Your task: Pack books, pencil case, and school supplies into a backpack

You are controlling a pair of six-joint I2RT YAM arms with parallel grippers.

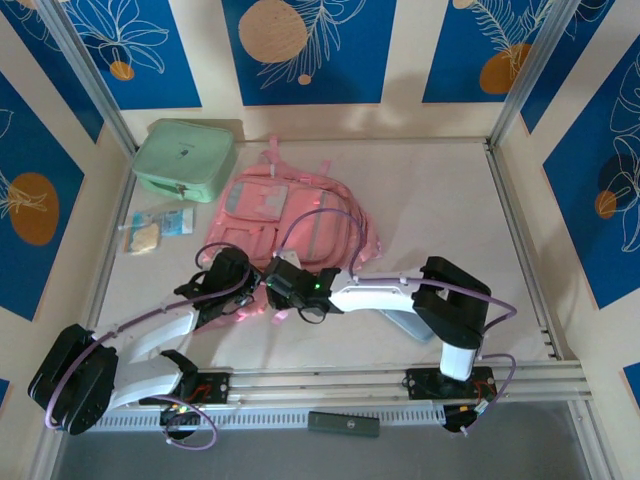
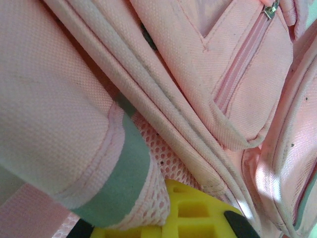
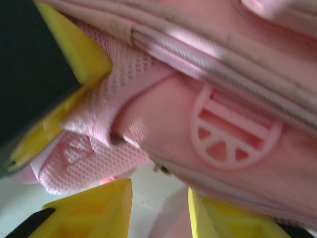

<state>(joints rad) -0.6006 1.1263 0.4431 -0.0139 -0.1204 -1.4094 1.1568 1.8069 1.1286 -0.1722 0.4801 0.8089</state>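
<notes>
The packing looks like it is only at the start. The backpack (image 1: 300,225) lies flat in the middle of the table (image 1: 430,210), and its pockets look zipped, with a zip tab (image 2: 270,10) pulled up to the end of its track. I cannot tell if any books or the pencil case are inside it. Both arms are busy at the near edge of the backpack. The left gripper (image 1: 240,290) is closed tight and seems to pinch a fold of the backpack's pink cloth with a grey-green trim (image 2: 121,183). The right gripper (image 3: 159,198) is right beside it, with its yellow fingers (image 3: 99,208) apart and nothing between them, just under a round rubber badge (image 3: 233,136) on the backpack. My guess is they are trying to open it up, so all the putting-in is yet to do. To the far left of the backpack sits a mint-green case (image 1: 185,160), touching its top corner. A clear packet (image 1: 155,228) with small things lies just left of the backpack. Loose straps near the grippers could get in the way.
</notes>
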